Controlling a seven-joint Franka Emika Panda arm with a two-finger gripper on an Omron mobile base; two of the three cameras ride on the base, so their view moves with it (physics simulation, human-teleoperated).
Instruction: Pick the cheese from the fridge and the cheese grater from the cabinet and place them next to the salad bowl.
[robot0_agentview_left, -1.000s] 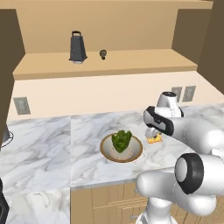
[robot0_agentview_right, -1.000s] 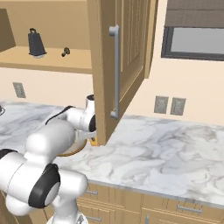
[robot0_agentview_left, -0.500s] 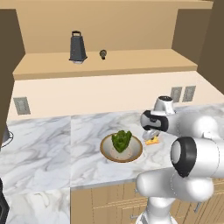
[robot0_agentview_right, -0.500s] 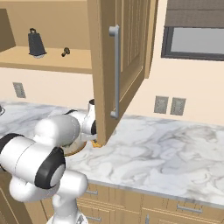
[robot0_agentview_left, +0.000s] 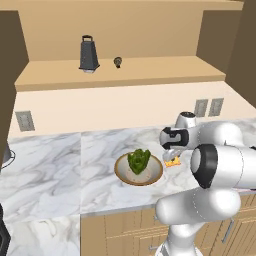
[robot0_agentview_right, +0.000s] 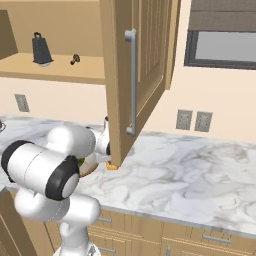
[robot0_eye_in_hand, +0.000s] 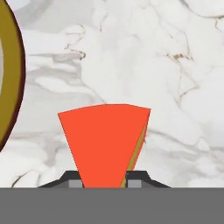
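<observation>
My gripper (robot0_agentview_left: 171, 156) is shut on the cheese (robot0_agentview_left: 174, 161), a small yellow-orange wedge, low over the marble counter just right of the salad bowl (robot0_agentview_left: 120, 173). Whether the wedge touches the counter I cannot tell. In the hand view the cheese (robot0_eye_in_hand: 105, 140) shows its red side between the fingertips (robot0_eye_in_hand: 136, 182), with the bowl's tan rim (robot0_eye_in_hand: 11, 87) at the left. The cheese grater (robot0_agentview_left: 88, 54) stands upright on the open shelf of the cabinet (robot0_agentview_left: 150, 70); the right base view has the grater (robot0_agentview_right: 42, 50) at top left. The fridge is out of view.
A small dark round object (robot0_agentview_left: 118, 61) sits on the shelf right of the grater. A lettuce head (robot0_agentview_left: 138, 160) lies in the bowl. The open cabinet door (robot0_agentview_right: 135, 75) hangs over the counter in front of my hand. Wall outlets (robot0_agentview_left: 208, 107) are behind.
My hand has sunk a little and shifted slightly towards the bowl with the cheese still held. The arm's elbow has swung round. Grater and bowl have not moved.
</observation>
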